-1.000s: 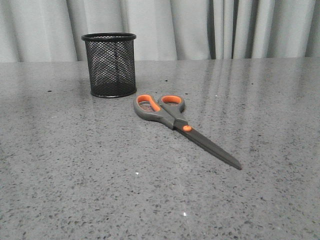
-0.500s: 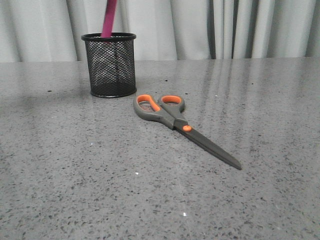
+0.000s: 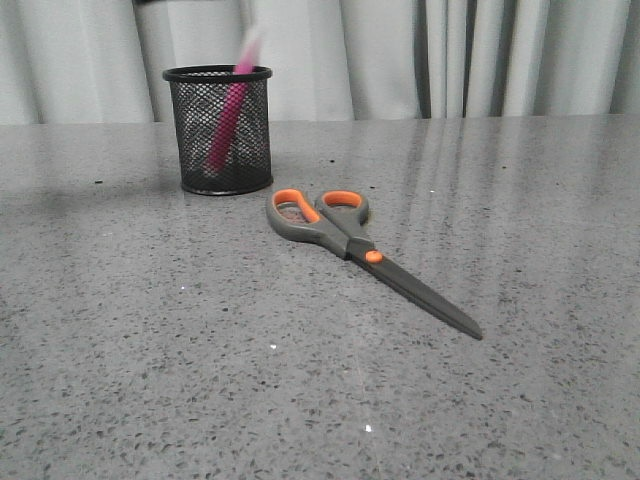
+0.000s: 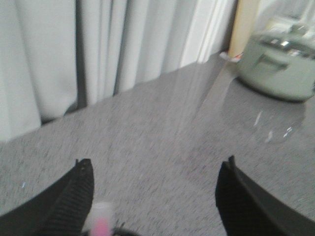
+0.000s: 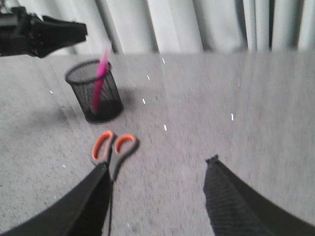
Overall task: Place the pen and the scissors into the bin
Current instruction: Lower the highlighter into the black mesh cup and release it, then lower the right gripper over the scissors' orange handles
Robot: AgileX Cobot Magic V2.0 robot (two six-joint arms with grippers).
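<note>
The black mesh bin (image 3: 218,130) stands at the back left of the table. The pink pen (image 3: 228,120) is inside it, leaning and blurred, its pale cap end above the rim. The scissors (image 3: 350,238) lie flat to the right of and in front of the bin, handles toward it and blades pointing to the front right. My left gripper (image 4: 156,167) is open and empty above the bin, with the pen's cap (image 4: 101,222) just below one finger. It also shows in the right wrist view (image 5: 74,30). My right gripper (image 5: 157,164) is open and empty, above the table near the scissors (image 5: 110,147).
Grey curtains hang behind the table. A pale green pot-like appliance (image 4: 278,64) sits at the far end of the table in the left wrist view, next to a wooden post (image 4: 243,24).
The bin was empty a second ago. The pen then came down from above and has dropped inside, now leaning. The scissors have not moved.
</note>
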